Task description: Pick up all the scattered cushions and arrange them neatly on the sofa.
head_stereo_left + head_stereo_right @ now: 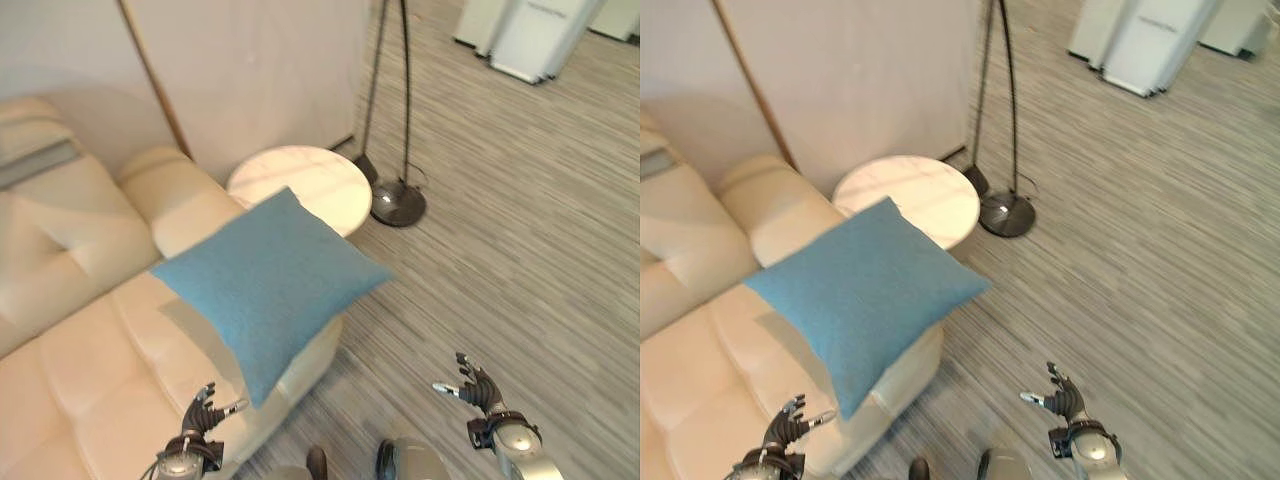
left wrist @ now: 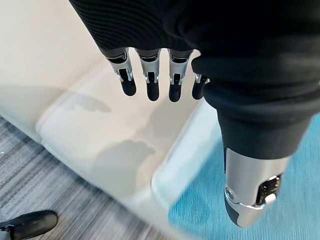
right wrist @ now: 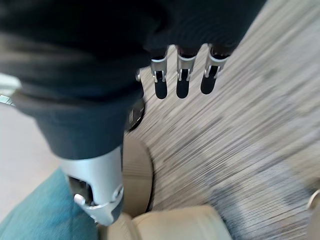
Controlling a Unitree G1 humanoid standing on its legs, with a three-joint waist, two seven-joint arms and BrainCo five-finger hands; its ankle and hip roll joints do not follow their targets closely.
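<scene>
Left wrist view has the left hand (image 2: 165, 75) with its fingers straight and spread, thumb apart, gripping nothing. Just past its fingertips is the cream sofa (image 2: 90, 125) seat edge, and by its thumb a corner of the blue cushion (image 2: 280, 220). From the head, that hand (image 1: 195, 430) hangs low over the sofa's front edge, and the cushion (image 1: 265, 285) is just beyond and above it, tilted like a diamond; whether it rests on the seat or is clear of it I cannot tell. Its near corner almost reaches the hand. The right hand (image 1: 480, 395) is well apart on the other side, over the striped floor (image 1: 500, 250), its fingers also relaxed and spread, holding nothing. Beyond the cushion stands a round white worktop (image 1: 300, 185), and next to that a floor lamp (image 1: 398, 200).
</scene>
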